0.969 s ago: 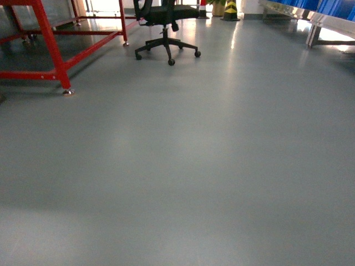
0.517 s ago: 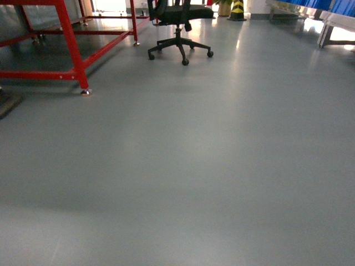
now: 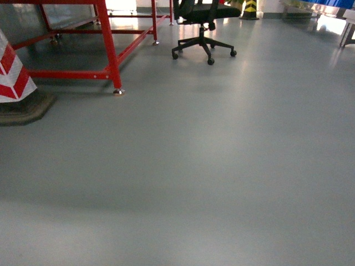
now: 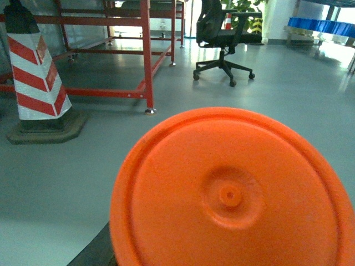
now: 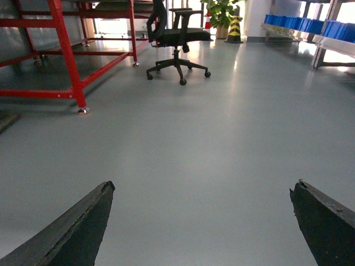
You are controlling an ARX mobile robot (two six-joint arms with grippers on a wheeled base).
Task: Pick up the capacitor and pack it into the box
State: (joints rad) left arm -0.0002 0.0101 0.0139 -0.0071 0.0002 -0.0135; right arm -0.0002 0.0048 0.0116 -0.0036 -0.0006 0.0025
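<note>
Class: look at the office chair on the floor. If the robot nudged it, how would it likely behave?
The chair would probably roll away, since its star base rides on casters over a smooth, glossy floor. Its seat may also swivel on the single central post. A low push seems unlikely to tip it, given the wide base.

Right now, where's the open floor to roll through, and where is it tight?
Open: the grey floor from the red frame's foot across to the right edge, and forward to the office chair. Tight: the left side, where the red-and-white striped cone stands beside the red frame.
</note>
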